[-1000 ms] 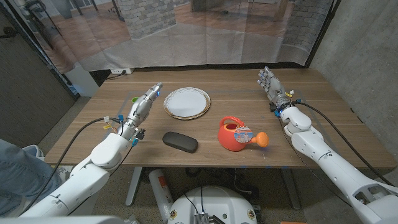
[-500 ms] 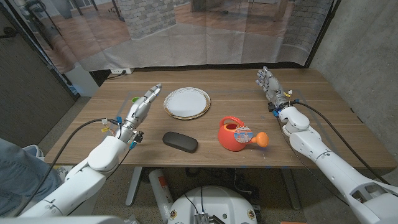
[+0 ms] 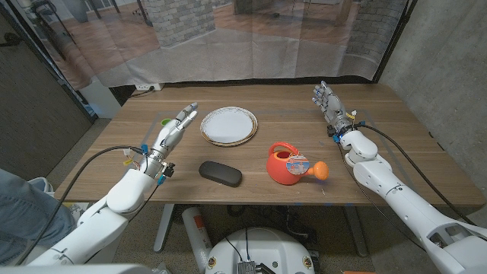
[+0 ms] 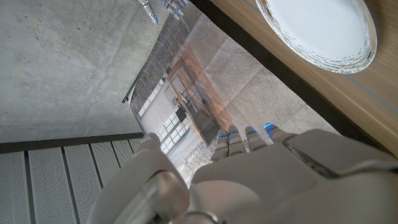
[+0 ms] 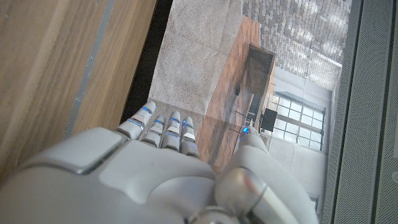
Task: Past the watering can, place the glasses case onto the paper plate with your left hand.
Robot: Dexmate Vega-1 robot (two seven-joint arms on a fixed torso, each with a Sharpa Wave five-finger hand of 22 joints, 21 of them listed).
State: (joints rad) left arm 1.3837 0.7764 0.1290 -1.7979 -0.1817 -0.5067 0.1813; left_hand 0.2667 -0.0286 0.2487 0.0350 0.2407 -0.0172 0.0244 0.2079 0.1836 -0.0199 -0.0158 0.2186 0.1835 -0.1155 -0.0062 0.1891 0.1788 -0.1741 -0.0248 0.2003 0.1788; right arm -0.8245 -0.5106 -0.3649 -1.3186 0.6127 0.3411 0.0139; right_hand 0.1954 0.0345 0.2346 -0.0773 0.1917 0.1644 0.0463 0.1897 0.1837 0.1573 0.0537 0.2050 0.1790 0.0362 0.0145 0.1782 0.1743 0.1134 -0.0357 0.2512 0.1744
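A black glasses case (image 3: 221, 173) lies near the table's front edge, left of a red watering can (image 3: 289, 164) with an orange spout. A white paper plate (image 3: 228, 125) sits behind them at the middle; its rim shows in the left wrist view as the paper plate (image 4: 323, 31). My left hand (image 3: 173, 132) is left of the plate and behind-left of the case, fingers stretched out, holding nothing; it appears as the left hand (image 4: 249, 180) too. My right hand (image 3: 329, 102) is raised at the far right, open, also seen as the right hand (image 5: 155, 168).
A small green object (image 3: 164, 122) lies beside my left hand's fingers. The wooden table (image 3: 411, 152) has a bare stretch on its right side. A printed curtain hangs behind the table's far edge. A person's trouser leg shows at the left border.
My left hand has drifted slightly left and back toward me. My right hand has shifted a little to the left. Case, can and plate stay put.
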